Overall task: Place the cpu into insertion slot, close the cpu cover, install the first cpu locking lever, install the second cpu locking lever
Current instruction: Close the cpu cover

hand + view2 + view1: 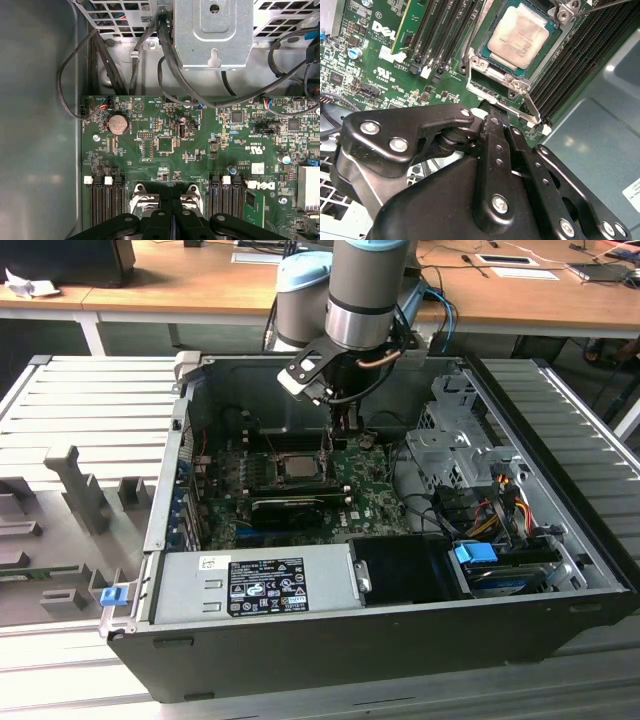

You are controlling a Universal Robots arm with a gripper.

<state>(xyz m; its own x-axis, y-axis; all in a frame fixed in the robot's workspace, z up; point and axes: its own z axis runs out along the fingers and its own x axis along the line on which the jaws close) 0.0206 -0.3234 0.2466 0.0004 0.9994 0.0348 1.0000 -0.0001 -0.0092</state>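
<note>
Second wrist view: the cpu (522, 35) lies flat & square inside the insertion slot (476, 59), metal top up, so the seating step looks done. The cpu cover (526, 107) isn't down on it: the thin silver frame stands tilted up at the slot's near edge, w/ green board showing through its cut-out. That pos. fits a plate hinged at one end and not yet swung shut.

The gripper (492, 107) has its black fingers drawn together into one narrow tip, which touches the cover's raised rim. The rim isn't nipped btwn them. A closed tip prob. suits so thin an edge better than a wide one.

First wrist view: the same joined fingers sit btwn the cover's two silver tabs, w/ the motherboard (165, 145) spread beyond and dark memory slots (107, 200) on both sides.

Exterior view: the arm reaches straight down into the open computer case (400, 640), wrist above the socket area, a memory module just beside it
</note>
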